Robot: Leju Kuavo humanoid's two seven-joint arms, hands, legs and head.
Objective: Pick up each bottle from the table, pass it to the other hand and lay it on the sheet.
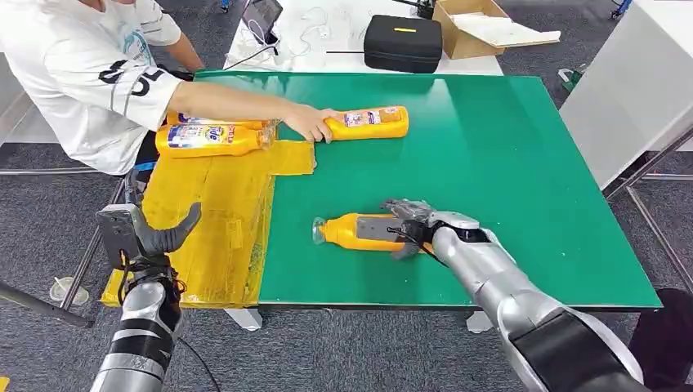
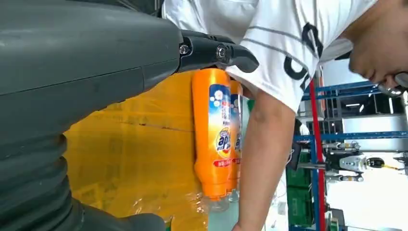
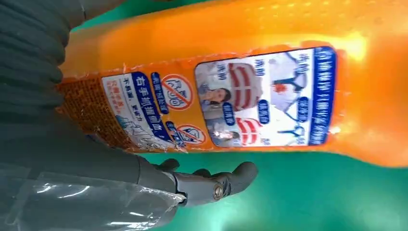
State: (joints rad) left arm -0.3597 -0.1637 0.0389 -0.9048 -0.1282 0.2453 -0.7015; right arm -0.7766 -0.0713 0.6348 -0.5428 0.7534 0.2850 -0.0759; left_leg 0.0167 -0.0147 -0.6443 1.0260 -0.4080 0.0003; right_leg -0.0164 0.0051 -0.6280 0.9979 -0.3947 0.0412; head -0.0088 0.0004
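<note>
An orange bottle [image 1: 351, 231] [image 3: 240, 86] lies on its side on the green table [image 1: 507, 163], cap toward the yellow sheet [image 1: 221, 212] [image 2: 134, 154]. My right hand [image 1: 413, 222] [image 3: 72, 159] reaches over its base end, fingers along the far side. The thumb sits beside the bottle with a strip of green between them. My left hand [image 1: 147, 233] [image 2: 96, 62] hovers empty over the sheet's near left edge, fingers apart. Two orange bottles [image 1: 212, 137] [image 2: 214, 130] lie on the sheet's far end. A person's hand [image 1: 309, 122] holds a further bottle [image 1: 368, 122] on the table.
The person leans in from the far left, arm [image 2: 262, 159] stretched over the sheet. A black case [image 1: 402, 42] and a cardboard box [image 1: 470, 24] stand on a white table behind. A white cabinet [image 1: 629, 90] stands to the right.
</note>
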